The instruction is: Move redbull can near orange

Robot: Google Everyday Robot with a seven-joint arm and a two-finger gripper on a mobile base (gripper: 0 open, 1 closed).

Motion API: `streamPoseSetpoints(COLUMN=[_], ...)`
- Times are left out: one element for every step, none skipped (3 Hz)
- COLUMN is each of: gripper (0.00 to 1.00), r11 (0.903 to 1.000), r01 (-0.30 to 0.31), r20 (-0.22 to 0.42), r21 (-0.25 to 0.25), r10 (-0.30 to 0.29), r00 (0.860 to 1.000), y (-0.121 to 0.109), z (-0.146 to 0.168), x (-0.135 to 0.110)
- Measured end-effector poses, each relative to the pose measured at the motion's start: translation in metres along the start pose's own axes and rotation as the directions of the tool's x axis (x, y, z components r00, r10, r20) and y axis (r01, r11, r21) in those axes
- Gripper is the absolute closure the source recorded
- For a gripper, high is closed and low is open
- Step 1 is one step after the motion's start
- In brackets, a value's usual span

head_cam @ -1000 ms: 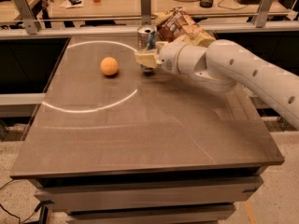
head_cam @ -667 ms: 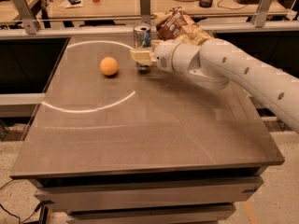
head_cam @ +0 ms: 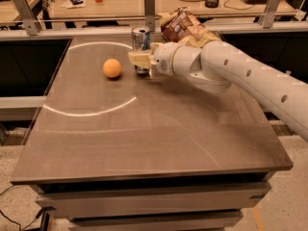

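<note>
One redbull can [head_cam: 140, 38] stands upright near the far edge of the table [head_cam: 144, 143], clasped low on its body by the gripper [head_cam: 142, 61] — tan fingers [head_cam: 136, 59] clenched on it. The orange [head_cam: 112, 68] lies near it to the left, not touching it — a brown chip bag [head_cam: 180, 25] sits behind the arm.

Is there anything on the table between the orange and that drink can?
Just bare tabletop shows between the orange and the redbull can in the camera view; the gripper is at the can's front.
</note>
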State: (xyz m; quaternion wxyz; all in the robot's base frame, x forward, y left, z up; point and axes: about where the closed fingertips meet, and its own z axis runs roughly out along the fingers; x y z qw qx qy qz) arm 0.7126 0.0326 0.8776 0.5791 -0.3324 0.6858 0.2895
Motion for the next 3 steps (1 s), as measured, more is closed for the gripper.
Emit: streamPoseSetpoints(gripper=[1.0,1.0,0.82], r11=[0.9997,0.9983,0.9983], r01=[-0.014,-0.035,-0.033], r20=[0.011,0.023,0.022], r21=[-0.022,-0.046,-0.048], r10=[0.014,0.036,0.034], r00=[1.0,0.999,0.999], y=[0.009,0.019,0.02], z=[0.005,0.012,0.013], x=[0.004,0.007,0.006])
